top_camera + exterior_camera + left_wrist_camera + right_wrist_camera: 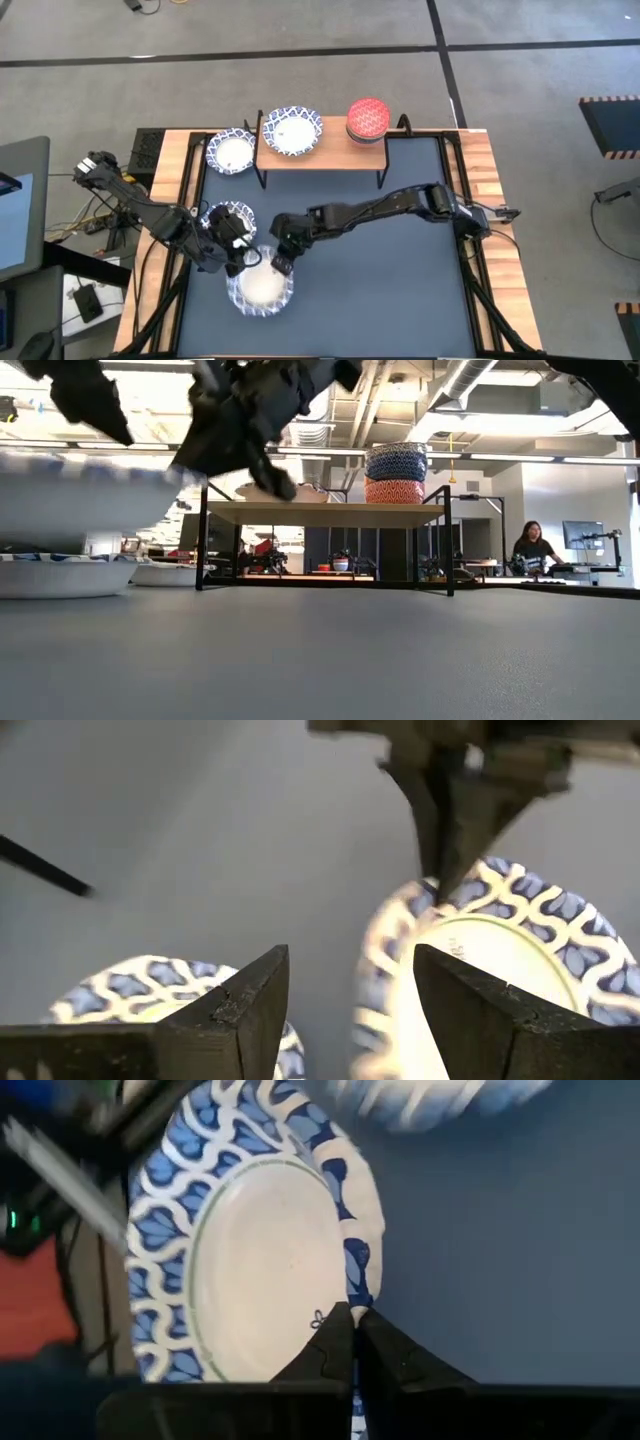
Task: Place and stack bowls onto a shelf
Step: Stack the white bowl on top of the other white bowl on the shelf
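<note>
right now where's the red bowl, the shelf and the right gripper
red bowl (368,118), high view, patterned top
shelf (335,150), high view, board with bowls on it
right gripper (354,1342), right wrist view, fingertips shut on bowl (255,1260) rim

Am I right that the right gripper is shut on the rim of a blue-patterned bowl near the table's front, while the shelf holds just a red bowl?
Not quite. The right gripper is shut on the bowl's rim, but the high view shows the shelf holding a white blue-rimmed bowl and a stack of red and dark blue bowls.
</note>
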